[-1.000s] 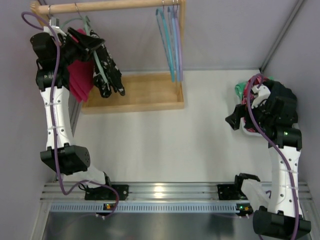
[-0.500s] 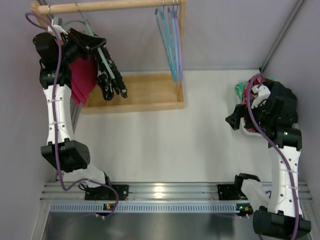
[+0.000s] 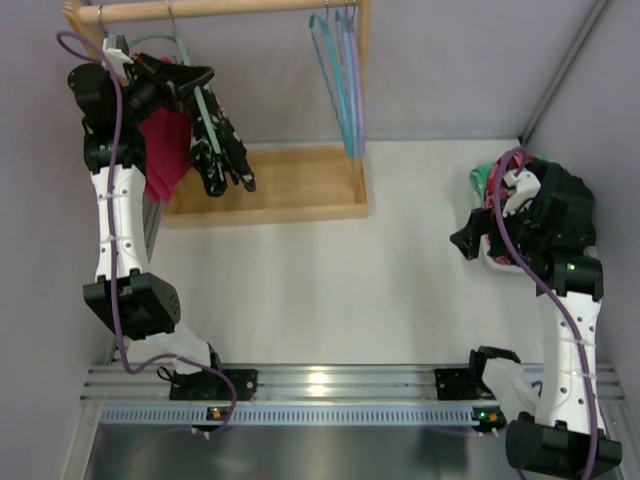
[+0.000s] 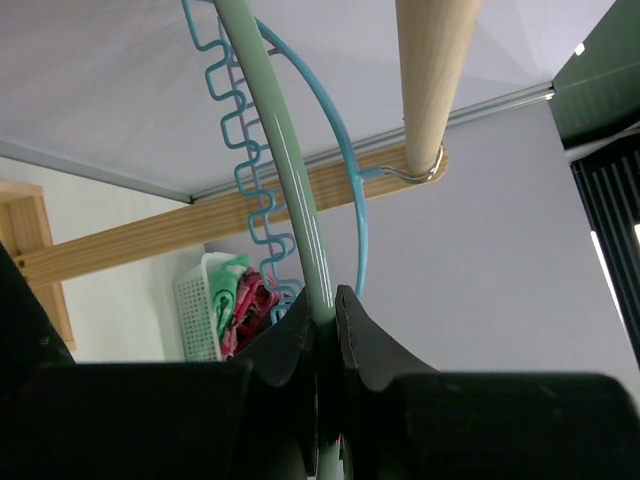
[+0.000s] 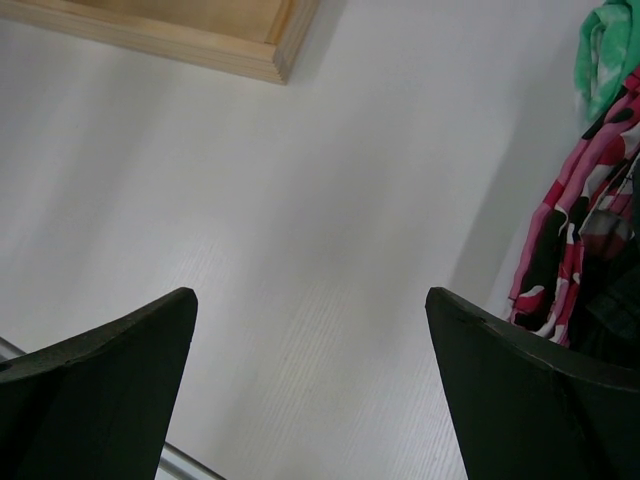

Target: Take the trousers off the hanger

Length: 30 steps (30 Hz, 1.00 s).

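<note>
Your left gripper (image 4: 325,312) is clamped tight on the mint-green hanger (image 4: 285,170), pinching its thin arm up near the left end of the wooden rail (image 3: 220,10). The trousers (image 3: 222,152) hang off that hanger, dangling over the left end of the wooden base (image 3: 300,190), right beside the pink garment (image 3: 165,150). Your right gripper (image 5: 310,300) is spread wide with nothing in it, way over by the tabletop's right edge. I'd use the left purely as an anchor here: keep the hanger level and don't let it twist on that skinny plastic. Then bring the right across, grab the trousers low on the fabric, and draw them off along the bar rather than yanking down. I honestly can't tell from above whether they're draped over or clipped on, so go slow. Steer clear of the pink one too.
</note>
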Available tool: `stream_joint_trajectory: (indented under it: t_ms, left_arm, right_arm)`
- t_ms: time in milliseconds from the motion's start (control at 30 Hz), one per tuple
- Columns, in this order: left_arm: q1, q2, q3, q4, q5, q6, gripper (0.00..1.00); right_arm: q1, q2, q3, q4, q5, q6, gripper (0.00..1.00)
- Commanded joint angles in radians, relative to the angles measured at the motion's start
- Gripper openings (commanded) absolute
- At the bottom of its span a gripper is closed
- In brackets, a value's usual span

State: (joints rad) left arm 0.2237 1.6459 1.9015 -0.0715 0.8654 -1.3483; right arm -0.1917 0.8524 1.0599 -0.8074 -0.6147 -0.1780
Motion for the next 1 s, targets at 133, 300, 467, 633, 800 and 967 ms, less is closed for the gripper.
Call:
stream_joint_trajectory:
  t_ms: [133,300,467,633,800,967]
  left_arm:
    - [-0.029,-0.064,0.128,0.481,-0.039,-0.150,0.00]
    - [-0.046,-0.103,0.108,0.506,-0.046,-0.169,0.00]
    - [-0.053,-0.194,-0.030,0.577,-0.049,-0.198,0.00]
    - [-0.067,-0.305,-0.223,0.657,-0.060,-0.227,0.00]
    - [-0.084,-0.417,-0.355,0.677,-0.081,-0.261,0.00]
    - [-0.118,-0.494,-0.444,0.677,-0.092,-0.268,0.00]
  right_arm:
    - [0.014,-0.027,0.018,0.079,-0.026,0.014,0.99]
    - [0.014,-0.018,0.044,0.070,-0.034,-0.009,0.99]
    - [0.012,-0.016,0.067,0.070,-0.063,-0.029,0.99]
    - [0.012,-0.045,0.101,0.120,-0.143,-0.051,0.99]
    - [0.024,-0.038,0.130,0.194,-0.232,-0.029,0.99]
    - [0.141,-0.010,0.156,0.344,-0.182,0.008,0.99]
